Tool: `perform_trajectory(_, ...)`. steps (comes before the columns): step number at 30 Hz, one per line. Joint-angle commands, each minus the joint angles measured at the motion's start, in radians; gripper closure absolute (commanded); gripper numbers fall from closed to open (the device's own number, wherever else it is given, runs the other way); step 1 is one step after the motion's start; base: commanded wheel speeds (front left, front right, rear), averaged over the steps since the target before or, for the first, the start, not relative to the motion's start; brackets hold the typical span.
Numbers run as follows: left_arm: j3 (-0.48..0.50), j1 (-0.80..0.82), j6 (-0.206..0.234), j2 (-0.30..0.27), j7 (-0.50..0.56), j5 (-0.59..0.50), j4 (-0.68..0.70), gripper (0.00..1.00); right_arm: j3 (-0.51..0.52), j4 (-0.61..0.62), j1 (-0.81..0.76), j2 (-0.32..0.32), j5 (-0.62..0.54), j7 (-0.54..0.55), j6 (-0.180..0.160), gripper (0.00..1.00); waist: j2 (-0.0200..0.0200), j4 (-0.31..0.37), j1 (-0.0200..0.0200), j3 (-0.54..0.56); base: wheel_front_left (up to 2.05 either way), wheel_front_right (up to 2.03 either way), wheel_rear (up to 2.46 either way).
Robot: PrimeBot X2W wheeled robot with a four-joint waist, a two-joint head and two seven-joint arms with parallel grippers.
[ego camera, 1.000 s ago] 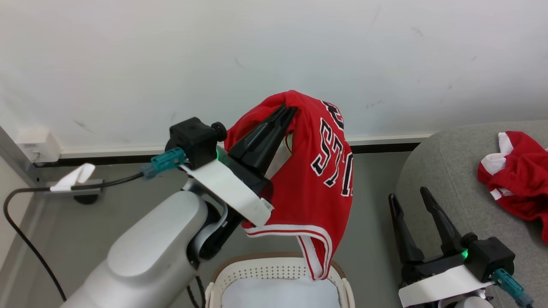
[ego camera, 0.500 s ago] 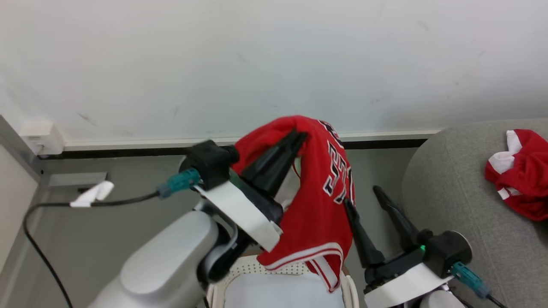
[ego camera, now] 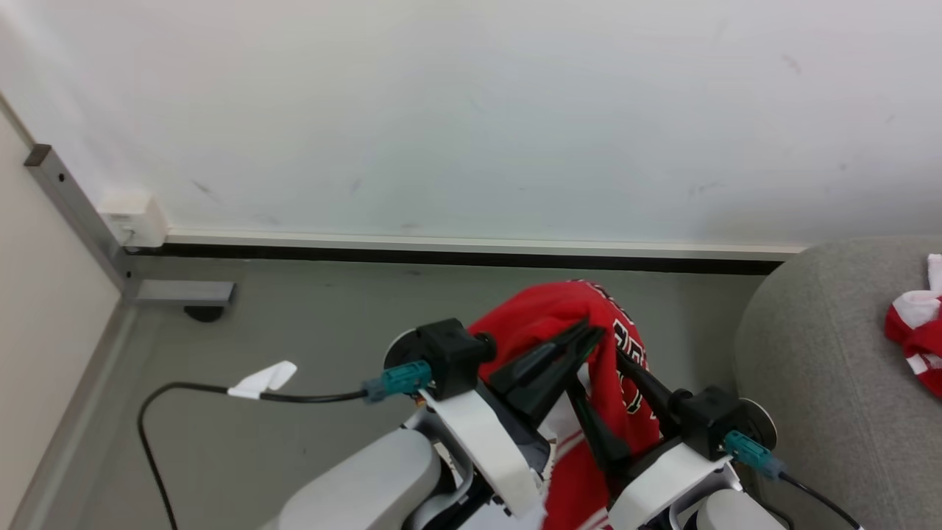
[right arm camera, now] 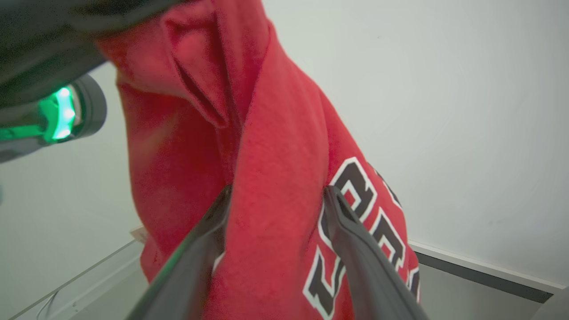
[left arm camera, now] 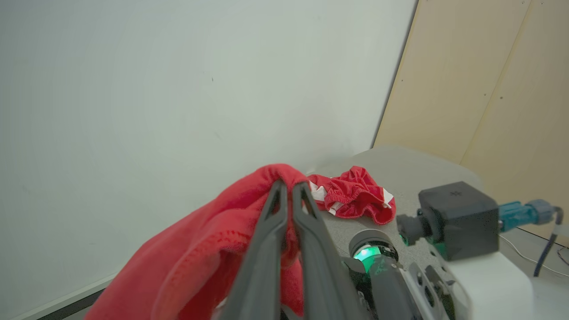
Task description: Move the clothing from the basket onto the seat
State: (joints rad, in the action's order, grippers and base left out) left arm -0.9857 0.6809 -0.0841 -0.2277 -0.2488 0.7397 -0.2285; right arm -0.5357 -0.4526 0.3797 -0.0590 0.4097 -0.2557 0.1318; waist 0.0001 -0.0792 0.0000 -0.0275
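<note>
The left hand was clenched on a fold of the red jersey, holding it aloft at 6 o'clock in the head view. The right hand was released, its fingers straddling the hanging cloth. A second red jersey lay on the grey sofa seat at 3 o'clock.

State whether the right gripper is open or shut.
Open: the right gripper has its jaws wide apart, with a fold of the red jersey between them.

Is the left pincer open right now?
No, the left pincer is shut, pinching a fold of the red jersey that hangs from it.
</note>
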Motion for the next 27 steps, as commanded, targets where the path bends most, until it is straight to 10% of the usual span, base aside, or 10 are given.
perform_trajectory(1, -0.007, -0.011, -0.004, 0.006, -0.003, -0.017, -0.005, 1.0, -0.004, -0.026, 0.024, -0.004, 0.005, 0.008, -0.002, 0.0, -0.0001, -0.015, 0.0, 0.005, 0.0, 0.0, 0.0)
perform_trajectory(10, -0.058, -0.009, -0.021, 0.048, -0.001, -0.017, -0.014, 1.0, -0.081, -0.214, 0.117, -0.004, 0.039, 0.014, -0.002, 0.0, -0.0001, -0.068, 0.0, 0.018, 0.0, 0.0, 0.0)
perform_trajectory(11, -0.061, -0.007, -0.022, 0.049, -0.001, -0.016, -0.015, 1.0, -0.092, -0.23, 0.126, -0.003, 0.05, 0.012, -0.002, 0.15, -0.0001, -0.073, 0.0, 0.019, 0.0, 0.0, 0.0)
perform_trajectory(12, -0.064, -0.005, -0.023, 0.051, -0.001, -0.014, -0.016, 1.0, -0.1, -0.247, 0.134, -0.002, 0.058, 0.009, -0.002, 0.89, -0.0001, -0.077, 0.0, 0.021, 0.0, 0.0, 0.0)
perform_trajectory(13, -0.067, -0.004, -0.025, 0.053, -0.001, -0.012, -0.017, 1.0, -0.107, -0.261, 0.14, -0.001, 0.064, 0.006, -0.002, 1.0, -0.0001, -0.081, 0.0, 0.022, 0.0, 0.0, 0.0)
perform_trajectory(27, -0.051, -0.003, -0.025, 0.036, -0.007, 0.007, -0.042, 1.0, -0.152, -0.307, 0.184, 0.006, 0.135, -0.01, -0.002, 1.0, -0.0001, -0.084, 0.0, 0.018, 0.0, 0.0, 0.0)
